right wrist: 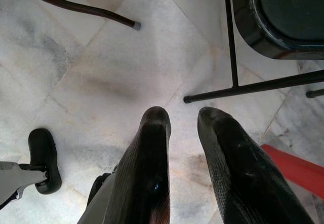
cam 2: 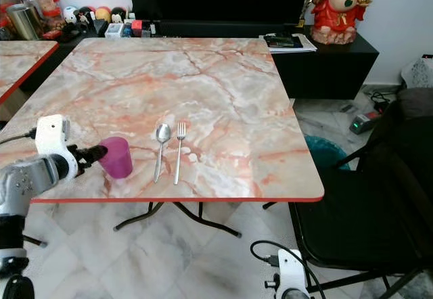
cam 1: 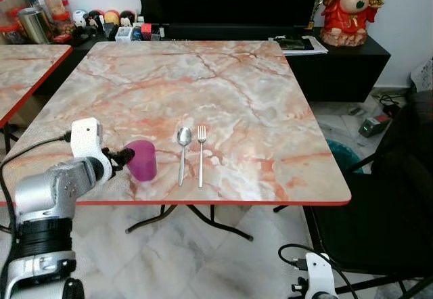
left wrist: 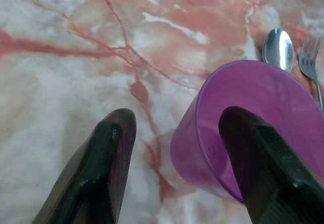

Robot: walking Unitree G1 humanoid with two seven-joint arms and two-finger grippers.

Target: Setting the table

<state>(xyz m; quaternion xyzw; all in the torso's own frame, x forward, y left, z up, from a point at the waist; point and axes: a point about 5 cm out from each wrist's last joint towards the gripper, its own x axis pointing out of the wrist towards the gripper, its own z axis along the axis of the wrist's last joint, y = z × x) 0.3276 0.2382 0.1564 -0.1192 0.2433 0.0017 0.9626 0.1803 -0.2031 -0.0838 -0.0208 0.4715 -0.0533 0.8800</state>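
Observation:
A purple plastic cup (cam 1: 142, 160) stands upright on the marble-patterned table (cam 1: 237, 89), near the front edge on my left. My left gripper (left wrist: 177, 115) is open at the cup's rim. One finger is inside the cup, the other is outside, and the cup wall stands between them with room on both sides. Just right of the cup a spoon (cam 1: 183, 151) and a fork (cam 1: 201, 153) lie side by side, handles toward me. My right gripper (right wrist: 182, 115) hangs low over the floor beside the chair, open a little with nothing in it.
A black chair (cam 1: 399, 197) stands at the table's right side. A second marble table (cam 1: 27, 69) is on the left. Behind are a black TV cabinet (cam 1: 338, 62), a red statue (cam 1: 352, 8) and jars (cam 1: 40, 8). Table legs (right wrist: 76, 6) cross the tiled floor.

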